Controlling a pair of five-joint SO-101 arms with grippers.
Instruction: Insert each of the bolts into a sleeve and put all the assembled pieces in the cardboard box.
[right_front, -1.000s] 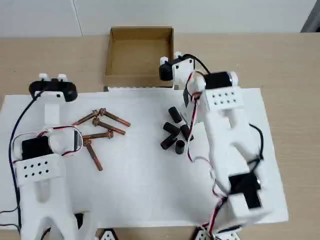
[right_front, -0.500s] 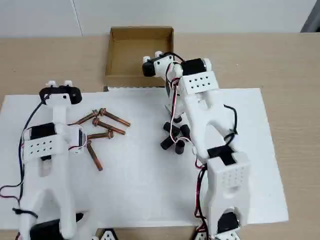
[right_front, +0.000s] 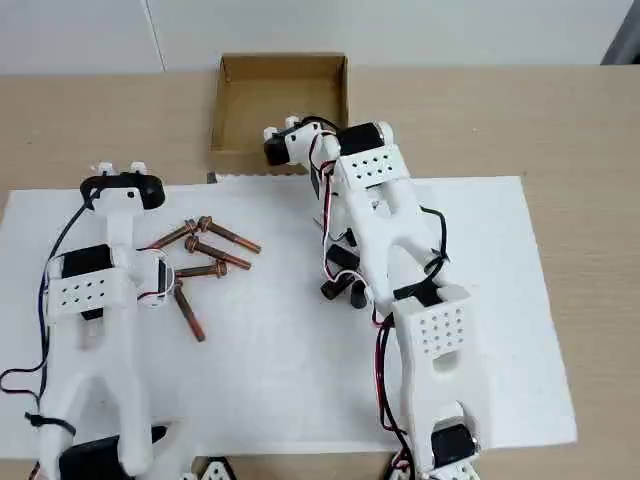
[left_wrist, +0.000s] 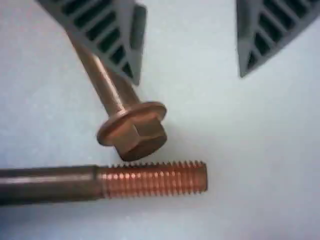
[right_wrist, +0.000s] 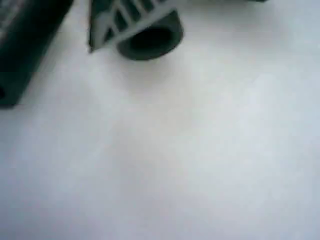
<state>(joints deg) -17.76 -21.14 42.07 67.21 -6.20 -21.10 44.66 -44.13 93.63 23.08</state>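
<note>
5 copper bolts (right_front: 218, 254) are lying in a loose cluster on the left part of a white sheet (right_front: 270, 380) that is covering the wooden worktop (right_front: 560, 120). The left gripper (left_wrist: 189, 75) is hanging just above them with its fingers (left_wrist: 107, 35) spread apart. A hex-flange bolt (left_wrist: 131, 131) is lying with its shank passing under 1 finger, and its head is sitting just beside the threaded end of another bolt (left_wrist: 152, 179). A group of black sleeves (right_front: 335, 290) is lying near the sheet's middle, partly hidden under the right arm (right_front: 375, 215), which is stretching over them. The right gripper (right_wrist: 170, 10) is sitting right at the open end of 1 dark sleeve (right_wrist: 148, 40), with a second sleeve (right_wrist: 25, 45) lying near it. Whether this gripper is open or closed cannot be told. The cardboard box (right_front: 270, 105) is standing open-topped on the worktop just beyond the sheet's far edge.
</note>
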